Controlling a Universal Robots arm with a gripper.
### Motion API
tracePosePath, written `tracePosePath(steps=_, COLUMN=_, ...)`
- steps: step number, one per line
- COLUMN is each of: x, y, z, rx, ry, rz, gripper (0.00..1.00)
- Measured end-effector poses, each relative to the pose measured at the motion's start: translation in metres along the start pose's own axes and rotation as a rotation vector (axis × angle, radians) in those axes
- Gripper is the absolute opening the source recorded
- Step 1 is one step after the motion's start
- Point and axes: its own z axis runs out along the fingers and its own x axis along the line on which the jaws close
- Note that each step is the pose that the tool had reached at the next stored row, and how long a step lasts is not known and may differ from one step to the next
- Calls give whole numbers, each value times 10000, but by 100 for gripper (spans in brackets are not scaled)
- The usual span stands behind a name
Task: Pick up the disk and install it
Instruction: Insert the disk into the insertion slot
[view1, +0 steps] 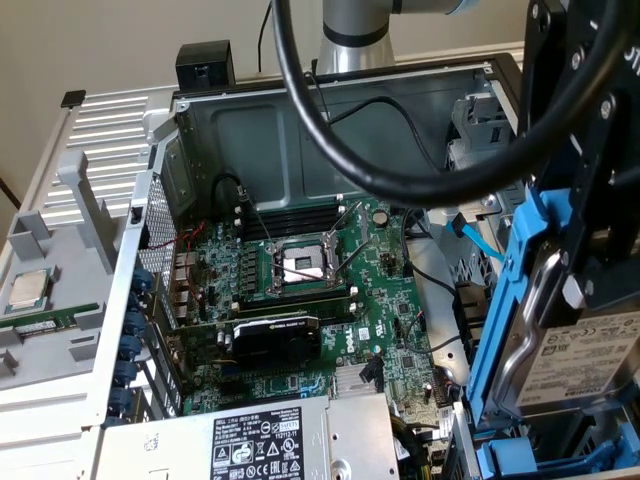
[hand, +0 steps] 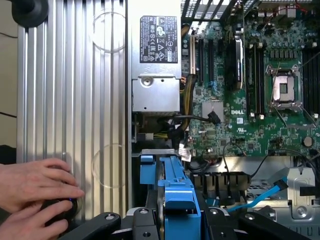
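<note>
While clamped on edge in one gripper (view1: 585, 290), fingers (view1: 608, 250) partway closed against its blue frame and gripping it, hangs nearest at the exterior view's right, over the side of one open computer case (view1: 165, 150): one disk (view1: 575, 375), white label showing. From the wrist, blue frame end-on between two black fingers. One thick black cable (view1: 330, 140) curving overhead. Next, low down, one silver power supply (view1: 270, 445) with one sticker. Behind that, one green circuit board (view1: 395, 330) carrying one black graphics card (view1: 275, 335) and one open, empty chip socket (view1: 300, 265). Off to the exterior view's left, outside the case, one square silver chip (view1: 27, 290). Farthest, one grey back wall (view1: 260, 140).
</note>
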Motion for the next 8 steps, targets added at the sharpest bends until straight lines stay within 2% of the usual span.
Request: tracePosePath(steps=8, x=-11, y=3, z=1, rx=-1, ry=1, rz=0, gripper=37)
